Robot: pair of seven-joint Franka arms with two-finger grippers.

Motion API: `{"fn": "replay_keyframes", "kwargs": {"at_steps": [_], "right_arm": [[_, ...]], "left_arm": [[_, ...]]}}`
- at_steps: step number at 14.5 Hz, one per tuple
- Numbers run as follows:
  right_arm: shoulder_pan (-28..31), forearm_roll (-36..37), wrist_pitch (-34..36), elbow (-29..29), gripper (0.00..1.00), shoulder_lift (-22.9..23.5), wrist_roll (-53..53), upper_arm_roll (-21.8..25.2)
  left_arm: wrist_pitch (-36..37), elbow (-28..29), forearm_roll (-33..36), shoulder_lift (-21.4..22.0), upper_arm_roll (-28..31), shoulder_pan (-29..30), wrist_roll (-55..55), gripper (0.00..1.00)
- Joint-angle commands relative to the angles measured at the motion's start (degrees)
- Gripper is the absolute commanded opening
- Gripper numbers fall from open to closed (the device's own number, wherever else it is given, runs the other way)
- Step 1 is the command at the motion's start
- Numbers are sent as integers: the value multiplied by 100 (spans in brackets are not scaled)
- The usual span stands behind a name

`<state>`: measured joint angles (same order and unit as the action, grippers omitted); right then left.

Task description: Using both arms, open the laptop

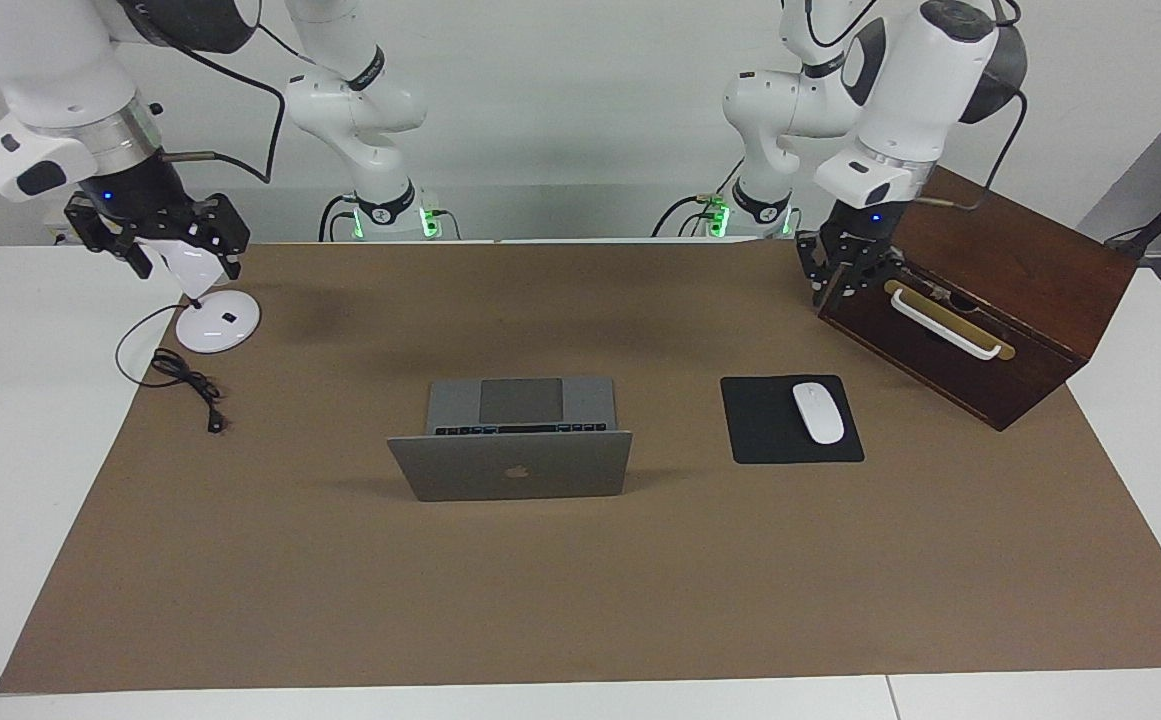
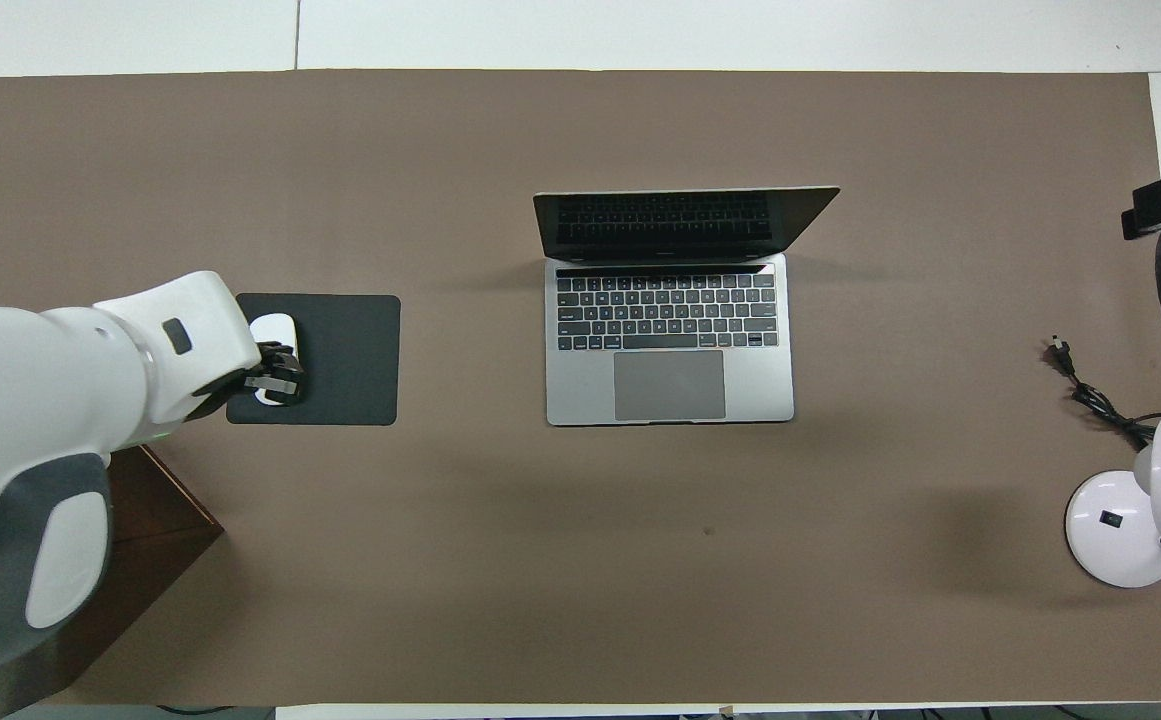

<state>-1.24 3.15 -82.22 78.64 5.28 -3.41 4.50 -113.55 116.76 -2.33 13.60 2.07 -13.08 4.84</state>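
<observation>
The silver-grey laptop (image 1: 510, 465) stands open in the middle of the brown mat, with its lid upright and the apple logo facing away from the robots. Its dark keyboard and grey trackpad (image 2: 670, 385) face the robots in the overhead view (image 2: 670, 320). My left gripper (image 1: 845, 272) hangs in the air by the wooden box's upper corner, away from the laptop. In the overhead view (image 2: 278, 378) it covers part of the mouse. My right gripper (image 1: 162, 245) hangs beyond the white lamp, away from the laptop. Only part of it shows, at the right edge of the overhead view.
A black mouse pad (image 1: 770, 440) with a white mouse (image 1: 818, 412) lies beside the laptop toward the left arm's end. A dark wooden box (image 1: 1000, 300) with a white handle stands nearer the robots there. A white lamp (image 1: 218, 322) and its black cord (image 1: 190, 385) sit at the right arm's end.
</observation>
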Motion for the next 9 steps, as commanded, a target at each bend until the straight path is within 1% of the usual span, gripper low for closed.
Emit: {"fn": "replay_keyframes", "kwargs": {"at_steps": [1,3,6,9], "right_arm": [[36,45,-232,538,100,-369,332,-54],[71,-182,-390,861,100,-509,350,-28],[89,-210,-996,1556,100,-887,315,-10],[106,-210,-1033,1575,100,-897,297,-2]], "left_arm": [[430,-346,22,-112,-66,392,-440,100],[553,-434,40,-130,-66,674,-431,100],[615,-540,40,-165,-66,938,-440,100],[851,-951,40,-366,-75,1245,-423,100]]}}
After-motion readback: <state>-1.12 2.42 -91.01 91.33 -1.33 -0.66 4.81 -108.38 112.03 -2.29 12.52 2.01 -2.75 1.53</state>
